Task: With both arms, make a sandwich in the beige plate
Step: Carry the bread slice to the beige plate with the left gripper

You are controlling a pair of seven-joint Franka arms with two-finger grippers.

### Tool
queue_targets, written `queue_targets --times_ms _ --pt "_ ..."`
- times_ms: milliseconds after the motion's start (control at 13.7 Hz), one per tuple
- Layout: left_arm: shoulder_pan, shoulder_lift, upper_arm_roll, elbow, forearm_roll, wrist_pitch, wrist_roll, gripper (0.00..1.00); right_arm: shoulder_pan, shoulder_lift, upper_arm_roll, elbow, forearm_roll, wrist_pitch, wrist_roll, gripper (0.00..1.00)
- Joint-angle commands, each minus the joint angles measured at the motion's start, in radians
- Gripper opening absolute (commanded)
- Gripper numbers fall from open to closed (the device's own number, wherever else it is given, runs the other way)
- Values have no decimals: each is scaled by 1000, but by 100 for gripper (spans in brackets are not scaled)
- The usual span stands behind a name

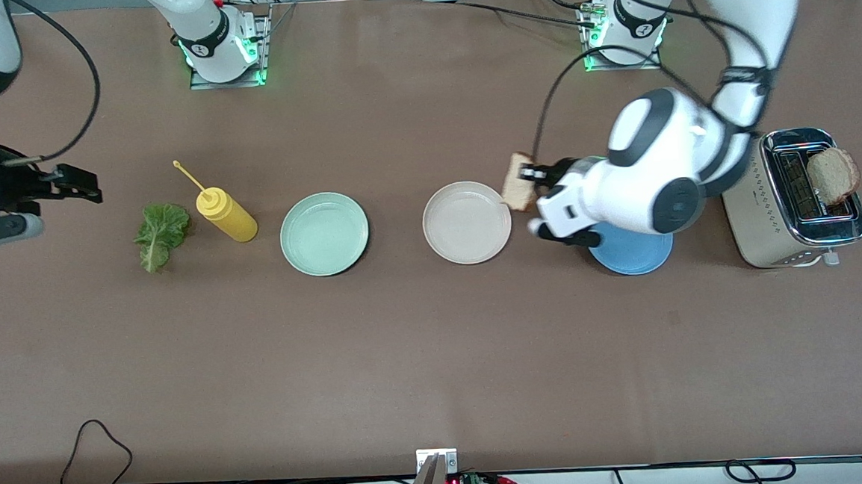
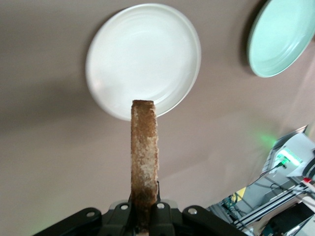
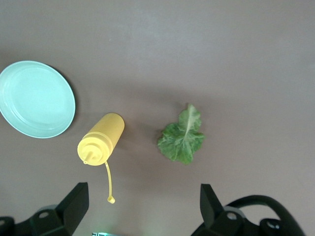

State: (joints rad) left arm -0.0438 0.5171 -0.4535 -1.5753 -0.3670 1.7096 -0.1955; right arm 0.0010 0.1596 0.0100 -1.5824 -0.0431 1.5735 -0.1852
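Observation:
My left gripper (image 1: 539, 178) is shut on a slice of pale bread with brown crust (image 1: 521, 182) and holds it on edge in the air, over the table just beside the rim of the beige plate (image 1: 467, 221) on the left arm's side. In the left wrist view the slice (image 2: 144, 162) stands edge-on between the fingers, with the bare beige plate (image 2: 143, 59) past its tip. A second slice (image 1: 833, 175) sticks out of the toaster (image 1: 770, 214). The lettuce leaf (image 1: 161, 232) lies toward the right arm's end. My right gripper (image 3: 142, 206) is open and empty, up over the table near the lettuce (image 3: 182, 137).
A mint-green plate (image 1: 324, 233) sits beside the beige one. A yellow squeeze bottle (image 1: 227, 213) lies on its side between the mint plate and the lettuce. A blue plate (image 1: 630, 248) lies under the left arm, next to the toaster.

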Motion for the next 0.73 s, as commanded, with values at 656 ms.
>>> queue_targets --times_ms 656 --pt "-33 142 -8 6 -167 305 103 0 -2 2 -7 -80 11 -58 -71 100"
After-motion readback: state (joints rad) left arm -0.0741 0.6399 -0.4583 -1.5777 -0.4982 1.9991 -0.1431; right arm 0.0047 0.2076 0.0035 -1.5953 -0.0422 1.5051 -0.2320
